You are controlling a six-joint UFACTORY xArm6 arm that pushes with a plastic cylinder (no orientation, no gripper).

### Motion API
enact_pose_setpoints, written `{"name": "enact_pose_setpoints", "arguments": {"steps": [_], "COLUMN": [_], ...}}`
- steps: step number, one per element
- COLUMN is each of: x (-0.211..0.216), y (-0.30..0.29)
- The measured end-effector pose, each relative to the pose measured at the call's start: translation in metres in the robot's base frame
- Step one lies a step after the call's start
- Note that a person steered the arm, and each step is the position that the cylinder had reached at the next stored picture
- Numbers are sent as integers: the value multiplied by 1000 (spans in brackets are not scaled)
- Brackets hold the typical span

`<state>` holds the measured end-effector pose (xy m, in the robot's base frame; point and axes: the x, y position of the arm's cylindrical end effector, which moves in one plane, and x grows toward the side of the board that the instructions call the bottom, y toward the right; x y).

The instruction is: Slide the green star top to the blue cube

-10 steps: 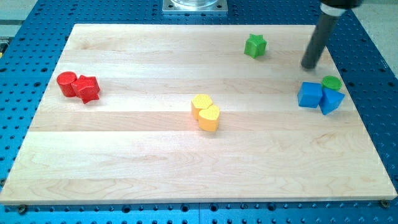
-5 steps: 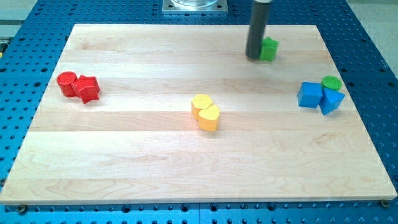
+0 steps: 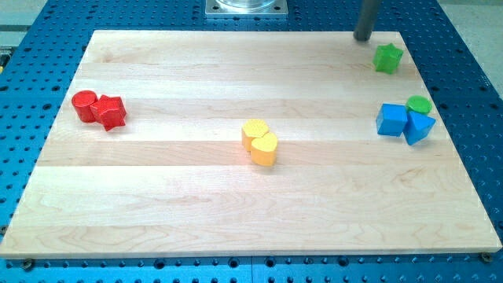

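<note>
The green star (image 3: 387, 58) lies on the wooden board (image 3: 196, 196) near the view's top right. The blue cube (image 3: 391, 120) sits below it, toward the view's right edge, a clear gap between them. My tip (image 3: 362, 36) is at the board's top edge, just up and to the left of the green star, apart from it.
A blue triangular block (image 3: 419, 126) and a green cylinder (image 3: 420, 104) touch the blue cube's right side. Two yellow blocks (image 3: 260, 141) sit mid-board. A red cylinder (image 3: 84, 104) and a red star-like block (image 3: 111, 112) sit at the view's left.
My tip swept left from the right side to the star, then pushed it to the right. The star moved from top centre-right to above the blue cube. The tip now stands at the top edge.
</note>
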<state>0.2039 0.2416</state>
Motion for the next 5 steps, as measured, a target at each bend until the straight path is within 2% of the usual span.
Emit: {"name": "enact_pose_setpoints", "arguments": {"steps": [1, 2, 3, 5], "x": [23, 59, 89, 56], "y": [38, 35, 7, -3]}}
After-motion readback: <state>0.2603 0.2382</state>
